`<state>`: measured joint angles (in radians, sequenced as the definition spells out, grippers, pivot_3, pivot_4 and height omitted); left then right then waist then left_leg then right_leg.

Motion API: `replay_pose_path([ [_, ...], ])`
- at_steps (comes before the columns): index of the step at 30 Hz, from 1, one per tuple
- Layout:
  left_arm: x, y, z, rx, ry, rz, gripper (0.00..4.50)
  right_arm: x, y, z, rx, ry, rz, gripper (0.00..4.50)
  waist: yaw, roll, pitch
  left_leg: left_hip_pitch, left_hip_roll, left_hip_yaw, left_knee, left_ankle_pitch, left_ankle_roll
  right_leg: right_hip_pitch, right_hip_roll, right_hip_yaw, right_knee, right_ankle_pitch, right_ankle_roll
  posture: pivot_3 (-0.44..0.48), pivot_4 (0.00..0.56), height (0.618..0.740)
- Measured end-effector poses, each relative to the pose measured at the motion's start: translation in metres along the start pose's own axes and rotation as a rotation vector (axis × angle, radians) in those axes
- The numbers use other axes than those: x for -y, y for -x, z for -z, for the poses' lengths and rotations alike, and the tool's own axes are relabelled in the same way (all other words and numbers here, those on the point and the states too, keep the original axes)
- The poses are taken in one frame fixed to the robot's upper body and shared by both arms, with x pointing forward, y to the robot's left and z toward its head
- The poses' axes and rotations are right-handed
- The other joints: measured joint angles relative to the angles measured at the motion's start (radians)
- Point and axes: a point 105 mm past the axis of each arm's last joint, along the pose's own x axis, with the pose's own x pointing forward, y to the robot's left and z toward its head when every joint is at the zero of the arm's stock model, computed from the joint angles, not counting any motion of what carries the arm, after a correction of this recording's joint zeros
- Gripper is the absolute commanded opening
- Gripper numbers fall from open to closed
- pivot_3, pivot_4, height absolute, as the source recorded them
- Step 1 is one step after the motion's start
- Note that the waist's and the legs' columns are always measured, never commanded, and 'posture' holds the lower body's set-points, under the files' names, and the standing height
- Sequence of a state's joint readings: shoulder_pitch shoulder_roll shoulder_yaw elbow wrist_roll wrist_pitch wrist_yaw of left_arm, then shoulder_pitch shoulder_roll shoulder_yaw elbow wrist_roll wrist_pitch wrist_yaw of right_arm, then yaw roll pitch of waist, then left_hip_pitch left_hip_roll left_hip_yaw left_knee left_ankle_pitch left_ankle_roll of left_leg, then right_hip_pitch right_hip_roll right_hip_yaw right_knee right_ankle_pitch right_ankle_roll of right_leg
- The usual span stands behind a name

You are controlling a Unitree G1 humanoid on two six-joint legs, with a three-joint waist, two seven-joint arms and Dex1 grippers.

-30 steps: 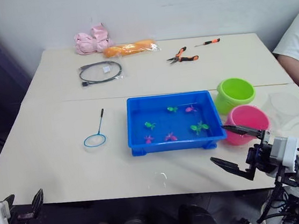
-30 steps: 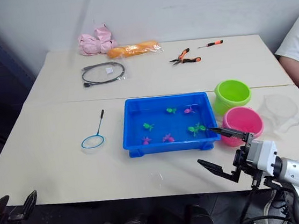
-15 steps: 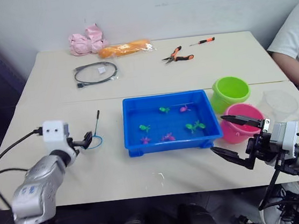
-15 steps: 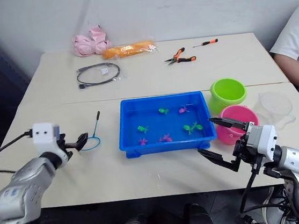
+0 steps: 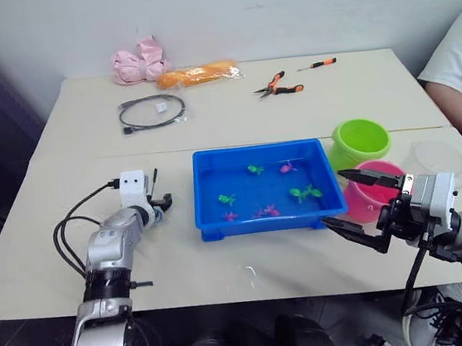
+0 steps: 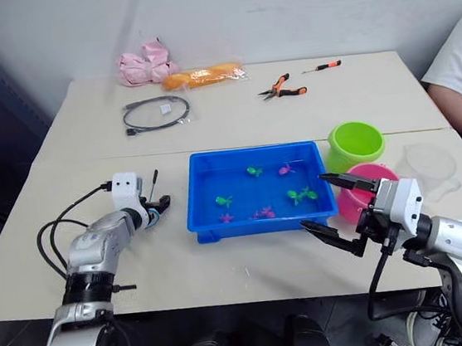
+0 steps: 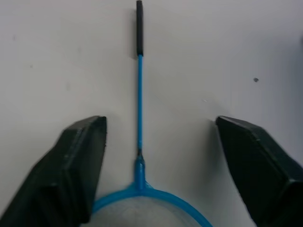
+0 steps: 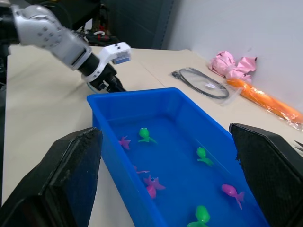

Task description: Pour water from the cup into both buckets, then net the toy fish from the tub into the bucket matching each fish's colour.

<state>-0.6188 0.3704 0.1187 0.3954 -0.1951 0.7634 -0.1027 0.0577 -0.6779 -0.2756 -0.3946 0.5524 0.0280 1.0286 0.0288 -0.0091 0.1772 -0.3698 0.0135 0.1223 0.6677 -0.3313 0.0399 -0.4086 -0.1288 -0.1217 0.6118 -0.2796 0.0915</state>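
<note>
Left wrist view: left gripper spread, straddling net handle.

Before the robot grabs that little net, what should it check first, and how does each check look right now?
1. Left gripper open: ok, fingers spread wide.
2. Net between the fingers: ok, the handle runs down the gap, touching neither.
3. Net lying flat on the table: ok.
4. Water poured into the green bucket and pink bucket: cannot tell, though the cup sits untouched on the table.
5. Fish waiting in the tub: ok, pink and green ones inside.
6. Right gripper clear of the net: ok, open beside the pink bucket.
</note>
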Motion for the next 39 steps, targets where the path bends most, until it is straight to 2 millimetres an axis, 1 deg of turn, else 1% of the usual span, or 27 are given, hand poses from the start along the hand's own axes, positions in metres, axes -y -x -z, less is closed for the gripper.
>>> replay_pose_path([
  [2, -0.003, 0.0, 0.001, 0.001, -0.002, -0.014, 1.91, -0.002, 0.003, 0.002, -0.009, -0.004, 0.002, 4.5, 0.0, 0.001, 0.0, 0.001, 0.0, -0.001, 0.0, 0.0, 0.0, 0.001, -0.001, 0.001, 0.0, 0.0, 0.0, 0.0, 0.15, 0.74],
  [3, -0.006, 0.001, 0.002, 0.009, 0.005, -0.024, 1.39, -0.002, 0.006, 0.005, -0.017, -0.008, 0.011, 4.5, 0.0, 0.001, 0.0, 0.001, -0.001, -0.001, 0.0, 0.0, 0.001, 0.001, -0.001, 0.002, 0.0, 0.0, 0.001, 0.0, 0.15, 0.74],
  [4, -0.008, 0.002, 0.005, 0.014, 0.013, -0.032, 1.0, -0.002, 0.009, 0.006, -0.022, -0.008, 0.02, 4.5, -0.001, 0.001, 0.0, 0.001, -0.001, -0.001, 0.0, 0.0, 0.001, 0.002, -0.001, 0.002, 0.0, 0.001, 0.001, 0.0, 0.15, 0.74],
  [5, -0.011, 0.004, 0.007, 0.026, 0.023, -0.041, 0.46, -0.001, 0.013, 0.007, -0.028, -0.006, 0.035, 4.5, -0.002, 0.001, -0.001, 0.001, -0.001, 0.0, 0.0, -0.001, 0.001, 0.002, -0.002, 0.003, -0.001, 0.001, 0.001, 0.0, 0.15, 0.74],
  [6, -0.012, 0.006, 0.012, 0.029, 0.04, -0.045, 0.06, 0.001, 0.017, 0.008, -0.034, 0.002, 0.054, 4.5, -0.003, 0.001, -0.001, 0.001, -0.001, 0.0, 0.0, -0.001, 0.001, 0.002, -0.002, 0.004, -0.001, 0.001, 0.002, 0.0, 0.15, 0.74],
  [11, -0.013, 0.017, 0.02, 0.088, 0.076, -0.007, 0.02, 0.004, 0.022, 0.011, -0.039, 0.013, 0.073, 4.5, -0.007, 0.001, -0.001, 0.002, 0.0, 0.0, 0.0, 0.0, 0.001, 0.003, -0.002, 0.008, -0.001, 0.001, 0.002, 0.0, 0.15, 0.74],
  [13, -0.009, 0.021, 0.02, 0.113, 0.095, 0.057, 0.02, 0.006, 0.021, 0.01, -0.037, 0.017, 0.077, 4.5, -0.005, 0.001, -0.001, 0.002, 0.0, -0.001, 0.0, 0.0, 0.0, 0.002, -0.002, 0.008, -0.001, 0.001, 0.002, 0.0, 0.15, 0.74],
  [14, -0.004, 0.025, 0.018, 0.139, 0.111, 0.129, 0.02, 0.009, 0.022, 0.008, -0.036, 0.021, 0.081, 4.5, -0.005, 0.0, 0.0, 0.0, 0.0, -0.001, 0.0, 0.0, 0.0, 0.0, -0.002, 0.008, -0.001, 0.001, 0.002, 0.0, 0.15, 0.74],
  [15, -0.001, 0.03, 0.011, 0.176, 0.118, 0.193, 0.02, 0.011, 0.021, 0.006, -0.036, 0.019, 0.084, 4.5, -0.005, -0.001, 0.001, 0.0, 0.0, -0.001, 0.0, 0.0, 0.0, 0.0, -0.002, 0.008, -0.001, 0.001, 0.002, 0.0, 0.15, 0.74],
  [16, 0.0, 0.041, -0.001, 0.236, 0.094, 0.272, 0.02, 0.015, 0.02, 0.002, -0.037, 0.01, 0.085, 4.5, -0.006, -0.003, 0.002, -0.002, 0.0, -0.001, 0.001, 0.0, -0.001, -0.002, -0.002, 0.008, -0.001, 0.001, 0.001, 0.0, 0.15, 0.74],
  [17, -0.002, 0.056, -0.02, 0.308, 0.024, 0.358, 0.02, 0.018, 0.018, -0.002, -0.048, -0.004, 0.077, 4.5, -0.008, -0.005, 0.003, -0.002, 0.001, -0.001, 0.001, 0.0, -0.002, -0.003, -0.002, 0.008, -0.001, 0.0, 0.0, 0.0, 0.15, 0.74],
  [19, -0.004, 0.096, -0.061, 0.454, -0.183, 0.507, 0.02, 0.025, 0.012, -0.013, -0.075, -0.042, 0.066, 4.5, -0.015, -0.005, 0.003, -0.001, 0.001, -0.001, 0.001, 0.0, -0.003, -0.003, -0.002, 0.008, -0.001, -0.001, -0.002, 0.0, 0.15, 0.74],
  [20, -0.001, 0.115, -0.078, 0.514, -0.292, 0.578, 0.02, 0.028, 0.007, -0.019, -0.083, -0.063, 0.063, 4.5, -0.015, -0.003, 0.003, 0.0, 0.001, -0.001, 0.001, 0.0, -0.004, -0.002, -0.002, 0.007, -0.001, -0.001, -0.003, 0.0, 0.15, 0.74],
  [21, 0.005, 0.132, -0.087, 0.528, -0.426, 0.664, 0.02, 0.032, 0.001, -0.024, -0.1, -0.088, 0.055, 4.5, -0.017, -0.002, 0.003, 0.0, 0.001, -0.001, 0.001, -0.001, -0.004, -0.002, -0.003, 0.007, -0.001, -0.002, -0.003, 0.0, 0.15, 0.74],
  [22, 0.012, 0.141, -0.09, 0.509, -0.522, 0.737, 0.02, 0.034, -0.003, -0.029, -0.119, -0.104, 0.045, 4.5, -0.017, 0.001, 0.003, 0.0, 0.001, -0.001, 0.001, -0.001, -0.004, -0.002, -0.003, 0.007, -0.002, -0.002, -0.003, 0.0, 0.15, 0.74],
  [23, 0.019, 0.147, -0.089, 0.481, -0.603, 0.816, 0.02, 0.036, -0.009, -0.035, -0.131, -0.125, 0.027, 4.5, -0.017, 0.004, 0.002, 0.0, 0.001, -0.001, 0.0, -0.001, -0.003, -0.002, -0.003, 0.007, -0.002, -0.002, -0.003, 0.0, 0.15, 0.74],
  [25, 0.035, 0.153, -0.081, 0.397, -0.717, 0.976, 0.02, 0.032, -0.018, -0.038, -0.191, -0.196, -0.035, 4.5, -0.01, 0.005, 0.002, -0.002, 0.001, -0.003, 0.0, 0.0, -0.003, -0.003, -0.003, 0.006, -0.002, -0.002, -0.004, 0.0, 0.15, 0.74],
  [28, 0.058, 0.156, -0.063, 0.258, -0.823, 1.181, 0.02, 0.022, -0.033, -0.043, -0.23, -0.266, -0.118, 4.5, -0.007, 0.004, 0.003, -0.004, 0.001, -0.004, 0.0, -0.001, -0.003, -0.004, -0.002, 0.005, -0.002, -0.002, -0.005, 0.0, 0.15, 0.74],
  [30, 0.073, 0.157, -0.059, 0.225, -0.866, 1.265, 0.02, 0.014, -0.041, -0.043, -0.255, -0.323, -0.168, 4.5, -0.007, 0.004, 0.003, -0.005, 0.001, -0.003, 0.001, 0.0, -0.002, -0.004, -0.002, 0.004, -0.002, -0.002, -0.004, 0.0, 0.15, 0.74],
  [31, 0.086, 0.159, -0.058, 0.228, -0.895, 1.32, 0.02, 0.007, -0.044, -0.043, -0.272, -0.353, -0.207, 4.5, -0.005, 0.004, 0.003, -0.006, 0.001, -0.003, 0.001, 0.0, 0.0, -0.004, -0.002, 0.004, -0.001, -0.002, -0.003, 0.0, 0.15, 0.74],
  [34, 0.12, 0.159, -0.052, 0.224, -0.928, 1.427, 0.02, -0.007, -0.053, -0.042, -0.301, -0.409, -0.29, 4.5, -0.005, 0.004, 0.003, -0.009, 0.0, -0.003, 0.006, -0.001, 0.003, -0.003, -0.001, 0.004, -0.001, 0.0, 0.0, 0.0, 0.15, 0.74],
  [35, 0.127, 0.158, -0.05, 0.215, -0.925, 1.445, 0.02, -0.01, -0.056, -0.042, -0.307, -0.418, -0.309, 4.5, -0.006, 0.004, 0.003, -0.011, 0.0, -0.004, 0.009, -0.002, 0.005, -0.004, -0.001, 0.003, -0.001, 0.0, 0.0, 0.0, 0.15, 0.74],
  [37, 0.135, 0.156, -0.048, 0.199, -0.915, 1.464, 0.02, -0.016, -0.063, -0.043, -0.315, -0.426, -0.348, 4.5, -0.015, 0.003, 0.003, -0.017, 0.001, -0.004, 0.015, -0.003, 0.006, -0.007, 0.0, 0.003, -0.001, 0.002, 0.003, 0.0, 0.15, 0.74],
  [39, 0.143, 0.153, -0.048, 0.21, -0.928, 1.463, 0.02, -0.022, -0.069, -0.043, -0.318, -0.435, -0.388, 4.5, -0.017, 0.003, 0.003, -0.018, 0.001, -0.004, 0.016, -0.003, 0.007, -0.007, 0.0, 0.003, -0.001, 0.002, 0.004, 0.0, 0.15, 0.74],
])
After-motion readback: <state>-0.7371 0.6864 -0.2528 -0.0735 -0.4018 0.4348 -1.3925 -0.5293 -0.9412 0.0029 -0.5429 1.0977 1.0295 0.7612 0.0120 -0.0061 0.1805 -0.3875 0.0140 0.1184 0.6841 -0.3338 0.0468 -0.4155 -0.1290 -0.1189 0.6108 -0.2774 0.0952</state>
